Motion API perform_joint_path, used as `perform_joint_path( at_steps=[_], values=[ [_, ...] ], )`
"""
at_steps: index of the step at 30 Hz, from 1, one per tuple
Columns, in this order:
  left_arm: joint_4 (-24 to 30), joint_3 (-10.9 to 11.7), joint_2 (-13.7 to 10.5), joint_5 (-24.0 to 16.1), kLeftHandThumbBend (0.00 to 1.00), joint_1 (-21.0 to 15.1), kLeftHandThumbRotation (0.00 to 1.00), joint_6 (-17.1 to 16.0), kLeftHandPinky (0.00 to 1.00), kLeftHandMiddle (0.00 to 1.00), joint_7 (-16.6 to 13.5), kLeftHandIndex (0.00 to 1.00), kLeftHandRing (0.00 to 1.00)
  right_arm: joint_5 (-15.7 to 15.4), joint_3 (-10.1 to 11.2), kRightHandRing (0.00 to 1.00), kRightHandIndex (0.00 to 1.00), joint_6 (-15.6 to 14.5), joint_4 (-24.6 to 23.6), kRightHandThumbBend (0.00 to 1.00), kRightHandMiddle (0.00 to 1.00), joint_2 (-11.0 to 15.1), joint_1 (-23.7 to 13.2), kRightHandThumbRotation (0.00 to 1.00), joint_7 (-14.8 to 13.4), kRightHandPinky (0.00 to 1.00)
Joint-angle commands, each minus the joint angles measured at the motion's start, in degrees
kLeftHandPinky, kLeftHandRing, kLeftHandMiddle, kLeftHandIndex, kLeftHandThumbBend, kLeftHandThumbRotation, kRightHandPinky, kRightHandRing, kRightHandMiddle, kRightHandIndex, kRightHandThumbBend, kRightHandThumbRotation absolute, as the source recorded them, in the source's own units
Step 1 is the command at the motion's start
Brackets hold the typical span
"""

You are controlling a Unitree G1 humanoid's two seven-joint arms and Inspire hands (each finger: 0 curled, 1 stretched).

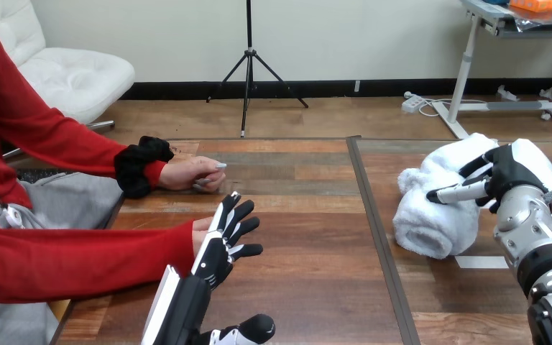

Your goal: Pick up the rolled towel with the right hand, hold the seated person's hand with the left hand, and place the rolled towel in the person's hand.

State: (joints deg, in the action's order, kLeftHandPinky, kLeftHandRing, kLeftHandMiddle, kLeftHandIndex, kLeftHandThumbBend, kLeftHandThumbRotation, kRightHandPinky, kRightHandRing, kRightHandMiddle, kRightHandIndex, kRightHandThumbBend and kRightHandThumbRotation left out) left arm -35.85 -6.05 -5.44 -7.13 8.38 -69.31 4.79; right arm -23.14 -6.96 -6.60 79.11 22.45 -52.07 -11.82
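On the wooden table (316,287), the right hand (507,176) holds the white rolled towel (431,223), about to let go; the straight-fingered left hand (219,248) hovers idle by the person's nearer hand (200,228).

left robot hand (219,248) fingers straight; right robot hand (507,176) extended forward.

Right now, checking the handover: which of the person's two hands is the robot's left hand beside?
The person's nearer hand, low in the view: the left hand lies beside it, fingers straight. The person's farther hand rests apart, higher up.
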Motion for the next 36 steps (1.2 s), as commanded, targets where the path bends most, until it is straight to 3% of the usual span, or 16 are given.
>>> perform_joint_path(
  at_steps=[1, 5, 11, 15, 20, 26, 32, 33, 35, 36],
  values=[
    [2.5, -0.4, 0.3, 0.7, 1.00, -3.4, 0.77, 0.0, 0.77, 0.95, 0.3, 0.99, 0.91, -1.3, -1.5, 0.48, 0.71, -1.2, -0.3, 0.92, 0.61, -1.0, -0.4, 0.18, 2.2, 0.35],
    [2.3, 0.2, 0.5, -0.2, 1.00, -3.6, 0.78, -0.4, 0.76, 0.94, -0.2, 0.99, 0.90, -1.0, -1.2, 0.58, 0.79, -1.1, -0.4, 0.94, 0.71, -0.9, -0.3, 0.29, 3.0, 0.40],
    [2.7, 0.5, 0.8, -0.6, 1.00, -3.4, 0.79, -0.4, 0.75, 0.93, -0.6, 0.98, 0.89, -1.6, -1.9, 0.70, 0.87, -1.8, -0.4, 0.98, 0.80, -0.9, -0.5, 0.39, 4.6, 0.49],
    [2.8, 0.6, 0.6, -0.7, 1.00, -3.3, 0.78, -0.6, 0.75, 0.93, -0.6, 0.98, 0.89, -0.8, -1.2, 0.80, 0.91, -2.6, -0.4, 1.00, 0.90, -1.1, -0.7, 0.43, 6.2, 0.58],
    [2.4, 0.3, 0.1, -0.3, 1.00, -3.5, 0.78, -0.9, 0.76, 0.94, -0.2, 0.98, 0.90, -0.9, -1.3, 0.81, 0.93, -2.9, -0.5, 1.00, 0.94, -1.2, -0.8, 0.46, 6.6, 0.54],
    [2.3, 0.3, -0.1, 0.1, 1.00, -3.5, 0.77, -0.9, 0.77, 0.95, 0.0, 0.99, 0.91, 2.0, 1.3, 0.74, 0.93, -3.3, -0.6, 0.98, 0.96, -1.4, -1.0, 0.42, 7.6, 0.42],
    [2.7, 0.3, 0.0, 0.6, 1.00, -3.0, 0.77, -0.7, 0.78, 0.94, 0.0, 0.99, 0.91, 0.8, 0.1, 0.69, 0.90, -3.2, -0.6, 0.95, 0.94, -1.4, -1.1, 0.34, 7.4, 0.36],
    [2.7, 0.2, 0.0, 0.9, 1.00, -3.0, 0.77, -0.6, 0.79, 0.94, 0.1, 0.99, 0.90, -0.8, -1.5, 0.68, 0.90, -2.9, -0.6, 0.95, 0.94, -1.3, -1.0, 0.33, 7.1, 0.36],
    [2.7, 0.0, 0.1, 1.3, 1.00, -3.1, 0.77, -0.6, 0.79, 0.94, 0.2, 0.99, 0.90, -2.7, -3.4, 0.74, 0.88, -2.6, -0.5, 0.95, 0.92, -1.2, -1.0, 0.32, 6.8, 0.44],
    [2.7, 0.1, 0.1, 1.1, 1.00, -3.0, 0.77, -0.7, 0.79, 0.94, 0.2, 0.98, 0.90, -1.4, -2.0, 0.76, 0.87, -3.0, -0.5, 0.95, 0.91, -1.4, -1.0, 0.32, 6.5, 0.47]
  ],
)
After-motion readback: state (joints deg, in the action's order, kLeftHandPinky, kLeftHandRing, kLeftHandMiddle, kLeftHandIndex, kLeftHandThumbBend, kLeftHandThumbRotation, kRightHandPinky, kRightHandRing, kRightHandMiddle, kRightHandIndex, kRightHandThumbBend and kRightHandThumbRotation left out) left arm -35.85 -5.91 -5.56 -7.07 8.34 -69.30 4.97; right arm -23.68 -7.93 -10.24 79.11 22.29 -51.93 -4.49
